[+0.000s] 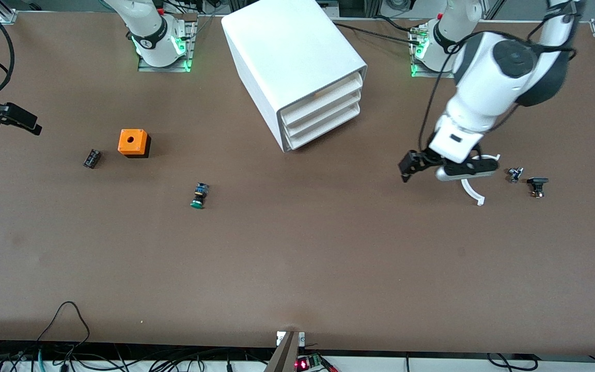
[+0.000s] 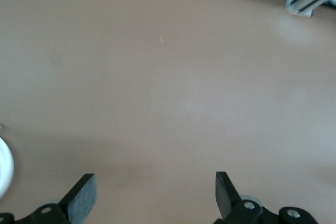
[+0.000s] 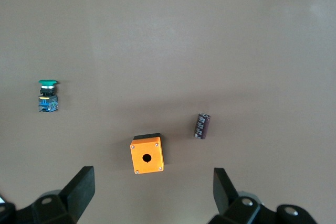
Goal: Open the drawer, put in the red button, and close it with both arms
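brown table (image 1: 297, 268): left gripper (image 2: 155, 198) and right gripper (image 3: 153, 195) both spread wide, holding nothing; white drawer unit (image 1: 297, 72) closed.

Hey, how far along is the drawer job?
The drawers of the white cabinet look shut, and no red button shows anywhere; that fits the button already inside, or one out of view. The left gripper and right gripper hover over the table, jaws open, holding nothing.

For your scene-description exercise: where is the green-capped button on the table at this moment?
In the front view the green-capped button lies on the table toward the right arm's end, nearer the front camera than the orange box and the white drawer unit.
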